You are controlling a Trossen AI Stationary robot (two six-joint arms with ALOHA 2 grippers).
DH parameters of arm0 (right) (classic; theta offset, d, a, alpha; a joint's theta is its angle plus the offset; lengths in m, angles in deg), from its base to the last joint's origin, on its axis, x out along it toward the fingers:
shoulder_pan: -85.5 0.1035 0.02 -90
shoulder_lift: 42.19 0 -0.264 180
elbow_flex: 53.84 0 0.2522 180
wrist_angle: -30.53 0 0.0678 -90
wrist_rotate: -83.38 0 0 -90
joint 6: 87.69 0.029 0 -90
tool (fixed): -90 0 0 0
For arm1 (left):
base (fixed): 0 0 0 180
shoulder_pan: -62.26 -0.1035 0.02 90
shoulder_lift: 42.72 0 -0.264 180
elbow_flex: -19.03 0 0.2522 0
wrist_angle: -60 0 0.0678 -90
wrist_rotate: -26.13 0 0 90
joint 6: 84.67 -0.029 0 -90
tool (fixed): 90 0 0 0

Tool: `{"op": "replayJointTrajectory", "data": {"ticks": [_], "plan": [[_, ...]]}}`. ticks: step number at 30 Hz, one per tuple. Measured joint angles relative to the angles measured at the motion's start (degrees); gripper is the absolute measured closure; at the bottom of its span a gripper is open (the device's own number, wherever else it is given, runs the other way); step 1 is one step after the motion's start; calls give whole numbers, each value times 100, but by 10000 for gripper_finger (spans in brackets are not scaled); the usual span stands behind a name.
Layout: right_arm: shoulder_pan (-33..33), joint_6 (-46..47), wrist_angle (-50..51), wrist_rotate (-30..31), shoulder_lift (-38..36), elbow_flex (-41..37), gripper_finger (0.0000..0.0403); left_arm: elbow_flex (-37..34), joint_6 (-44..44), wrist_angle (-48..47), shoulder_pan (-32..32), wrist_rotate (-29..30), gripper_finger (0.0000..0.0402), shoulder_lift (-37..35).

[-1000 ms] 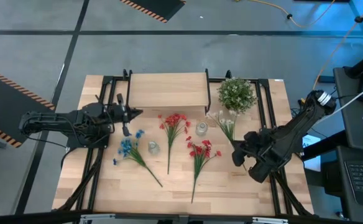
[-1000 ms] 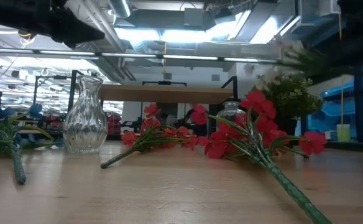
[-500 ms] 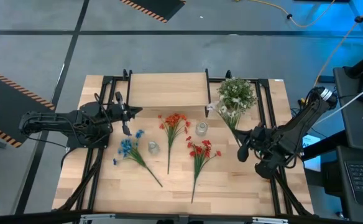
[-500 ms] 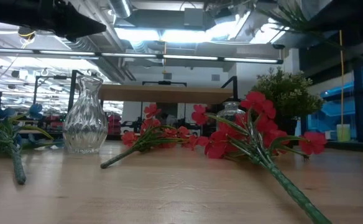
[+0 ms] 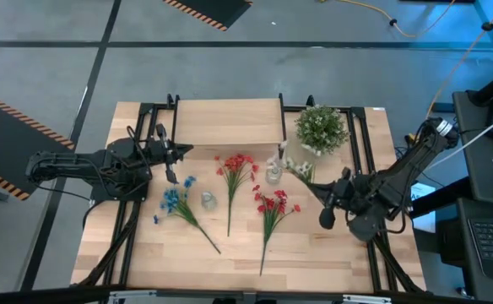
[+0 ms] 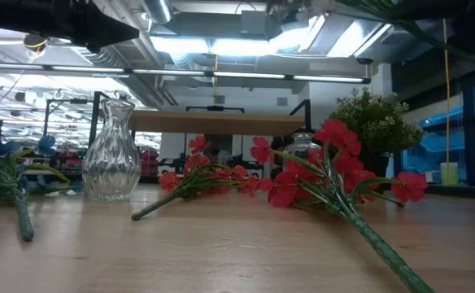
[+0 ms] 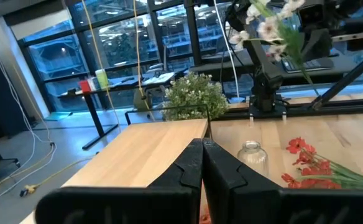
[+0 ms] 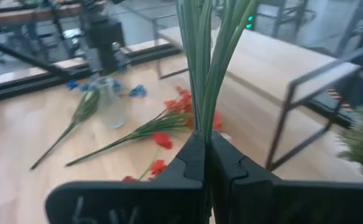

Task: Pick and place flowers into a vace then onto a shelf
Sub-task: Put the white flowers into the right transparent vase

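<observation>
Right hand [image 8: 204,163] is closed tight on the white flower's [image 5: 300,169] green stems, up above the desk [image 5: 314,245]; left hand [image 7: 201,171] is closed, holding nothing

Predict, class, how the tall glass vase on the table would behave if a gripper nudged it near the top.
The glass vase looks tall over a narrow base, so it may tip. Its smooth glass probably slips. It appears empty, so it is likely light.
</observation>
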Motion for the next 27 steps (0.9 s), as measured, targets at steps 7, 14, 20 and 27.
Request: {"op": "replayJointTrajectory", "data": {"ticks": [7, 14, 20, 27], "plan": [[-640, -2527, -2053, -1714, -96, 0, 403, 0, 26, 0, 0, -4, 398, -1], [-1461, -3935, -2549, -2652, -543, -5, 403, 0, 153, -35, 0, -10, 398, -1], [-2017, -4722, -3158, -2998, -708, -420, 403, 0, 192, -39, 1, -9, 398, -1], [-2525, -6195, -5584, -3542, -866, -1498, 403, 0, 64, -33, 0, -2, 398, 0]]}}
